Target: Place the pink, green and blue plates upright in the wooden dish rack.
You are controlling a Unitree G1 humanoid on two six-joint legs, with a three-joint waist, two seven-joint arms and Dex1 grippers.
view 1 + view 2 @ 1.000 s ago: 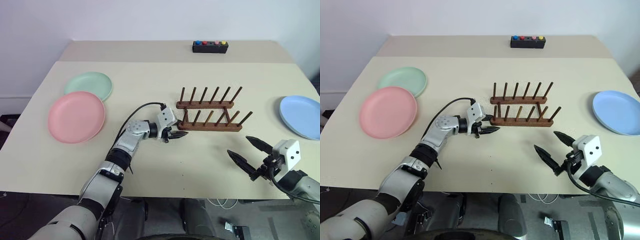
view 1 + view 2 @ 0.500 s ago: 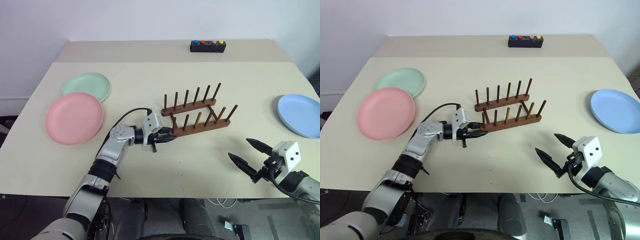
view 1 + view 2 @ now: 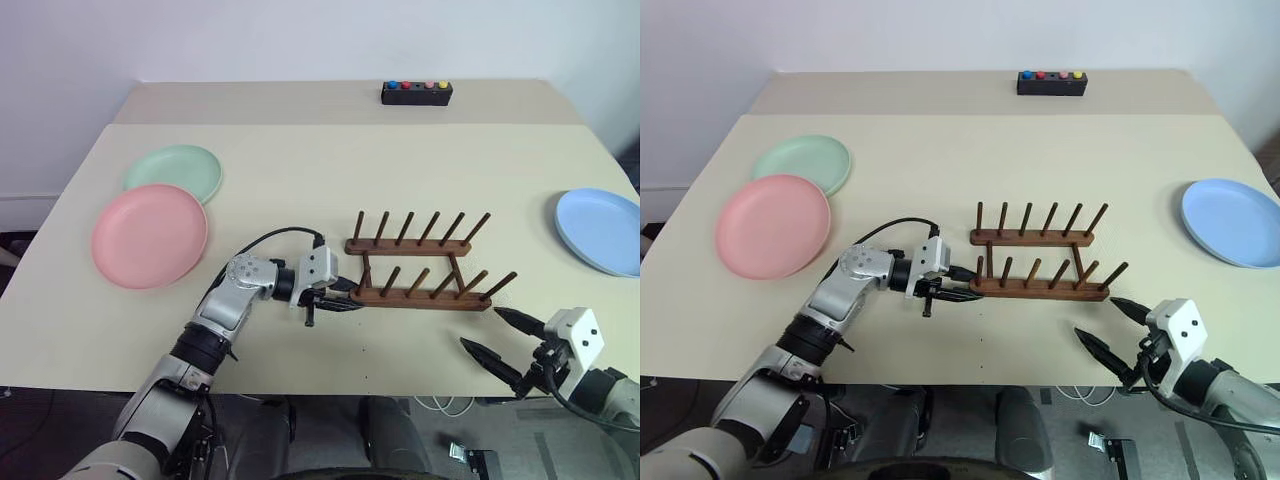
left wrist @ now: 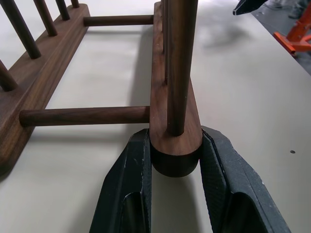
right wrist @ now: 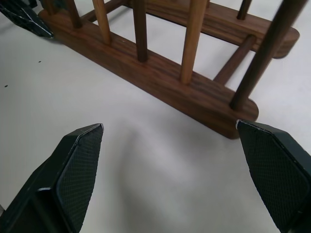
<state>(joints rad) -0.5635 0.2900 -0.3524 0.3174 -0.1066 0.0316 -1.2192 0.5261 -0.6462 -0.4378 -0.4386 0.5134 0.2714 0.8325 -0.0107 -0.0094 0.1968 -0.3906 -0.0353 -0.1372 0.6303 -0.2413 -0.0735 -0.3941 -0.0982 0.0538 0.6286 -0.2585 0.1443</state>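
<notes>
Dark brown wooden dish rack [image 3: 420, 272] with two parallel base bars and slanted pegs is standing on the cream table [image 3: 300, 160], near its front edge and a little right of the middle, with no plate sitting in it. Its near bar's left end is being clamped between the two black fingers [image 4: 127, 184] of the left hand [image 3: 335, 297]; in the left wrist view the rounded bar end is sitting snugly between both pads, with the first peg rising just behind them. The right hand [image 3: 507, 342] is hovering at the table's front right corner, near the rack's right end but apart from it, its fingers spread wide and gripping nothing; in the right wrist view the rack's near bar is lying ahead between the two parted fingertips [image 5: 73, 160].

Round salmon pink plate [image 3: 150, 235] is lying flat at the left of the table, with the round mint green plate [image 3: 174, 171] just behind it, their rims touching or overlapping. The round light blue plate [image 3: 603, 229] is lying flat at the far right edge. A small black box with coloured buttons [image 3: 416, 93] is sitting at the back of the table
</notes>
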